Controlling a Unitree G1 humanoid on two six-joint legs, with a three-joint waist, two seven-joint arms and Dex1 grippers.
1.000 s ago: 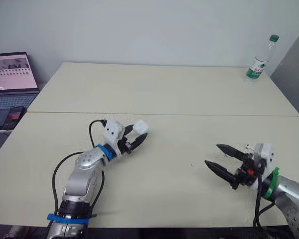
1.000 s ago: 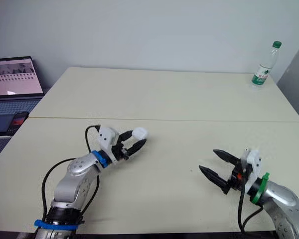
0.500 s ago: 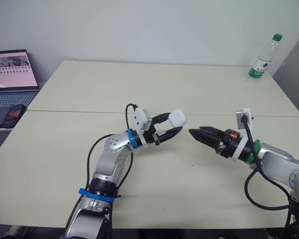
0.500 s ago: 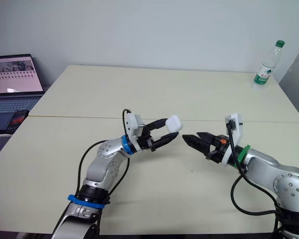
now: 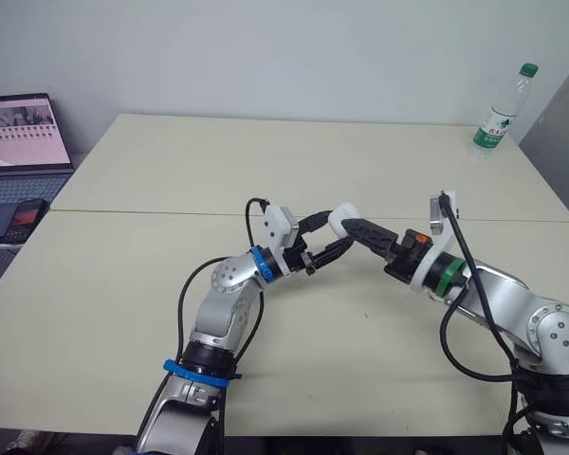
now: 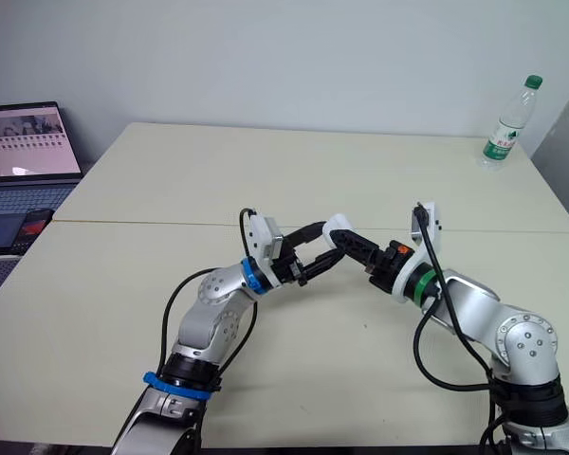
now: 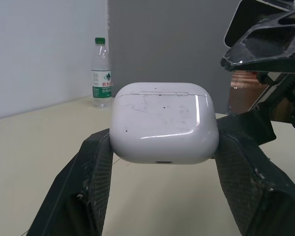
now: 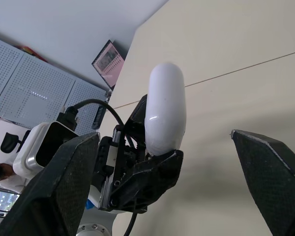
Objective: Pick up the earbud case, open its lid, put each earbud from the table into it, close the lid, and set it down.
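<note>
Two pale tables pushed together under it all. One laptop [image 5: 19, 142] sat at the far left with one phone [image 5: 24, 220] just beside it, and one bottle [image 5: 498, 112] stood at the far right.

Two grippers met over the middle. The left gripper [image 5: 332, 237] was clamped on the one white case [image 7: 164, 123], a finger on each side, and held it up off the tables. The right gripper [image 5: 358, 230] was spread wide with nothing in it. Its fingers [image 8: 64, 187] flanked the case, but I couldn't tell whether they touched it.

So the pickup looked done. The lid was still down, its seam closed, and opening it seemed to be the step in hand. Loading the earbuds, closing the lid and setting the case down were all left. As for the earbuds, I couldn't see any.
</note>
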